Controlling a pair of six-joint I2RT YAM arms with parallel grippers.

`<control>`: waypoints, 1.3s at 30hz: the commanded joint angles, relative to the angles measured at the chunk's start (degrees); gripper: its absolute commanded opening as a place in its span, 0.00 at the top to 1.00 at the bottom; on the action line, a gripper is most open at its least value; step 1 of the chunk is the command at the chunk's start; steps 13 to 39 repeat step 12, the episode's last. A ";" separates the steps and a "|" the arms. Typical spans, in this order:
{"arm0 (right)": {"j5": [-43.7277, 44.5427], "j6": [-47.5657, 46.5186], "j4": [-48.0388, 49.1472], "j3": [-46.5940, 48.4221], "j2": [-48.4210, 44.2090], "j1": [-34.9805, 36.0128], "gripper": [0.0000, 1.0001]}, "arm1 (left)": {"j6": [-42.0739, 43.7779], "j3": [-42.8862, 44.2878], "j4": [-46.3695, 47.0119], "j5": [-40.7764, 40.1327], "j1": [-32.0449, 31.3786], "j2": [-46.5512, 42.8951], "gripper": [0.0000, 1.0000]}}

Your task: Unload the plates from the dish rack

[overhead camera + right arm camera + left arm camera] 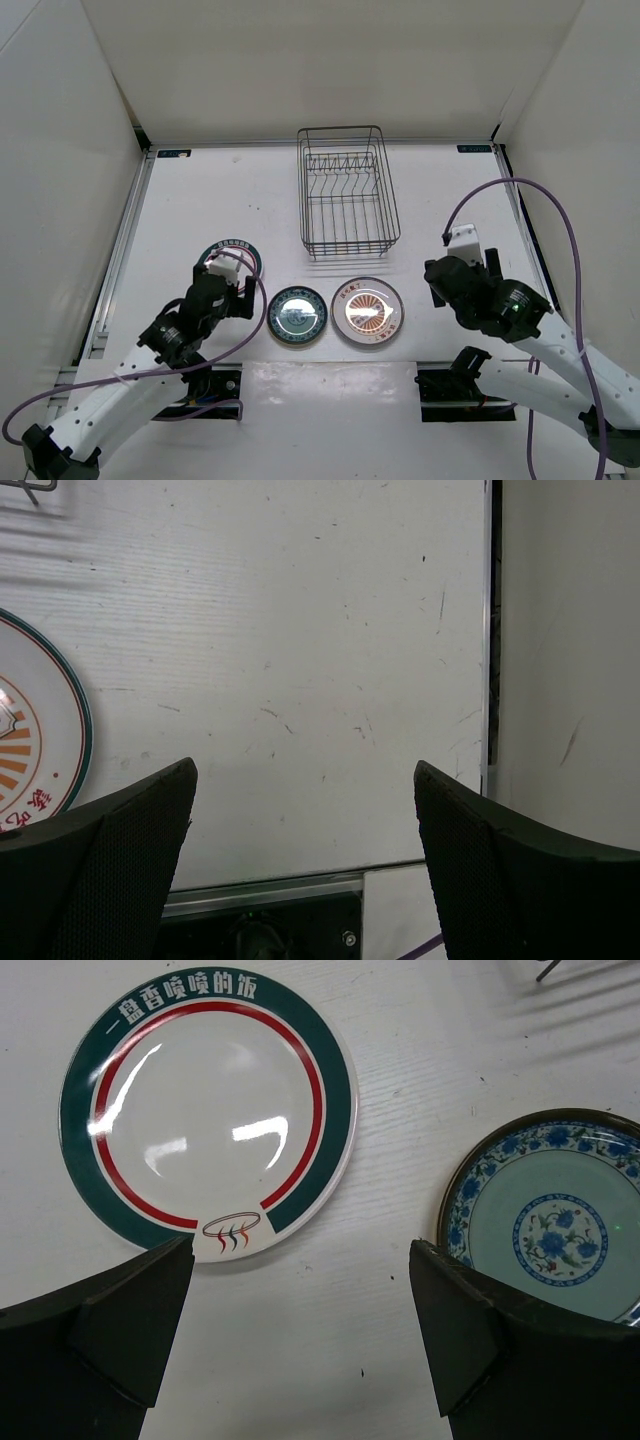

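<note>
Looking down on a white table (200, 190), we are seeing the dish rack (348, 190) standing at the far centre. Three plates are lying flat on the table, outside the rack, in a row nearer the arms. The white plate (205, 1110) w/ dark green rim is lying on the left, the teal-green plate (297, 314) in the middle, and the sunburst plate (367, 310) just beside it on the right. The left gripper (300, 1248) is hovering at the white plate's near edge, fingers spread apart, table showing btwn them. The right gripper (305, 767) is hanging right of the sunburst plate, fingers likewise apart, over bare table.
</note>
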 commanded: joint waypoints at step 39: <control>0.00 1.48 -0.32 -0.72 -4.03 0.02 0.10 | 4.85 -4.92 9.13 -4.71 0.34 0.93 0.01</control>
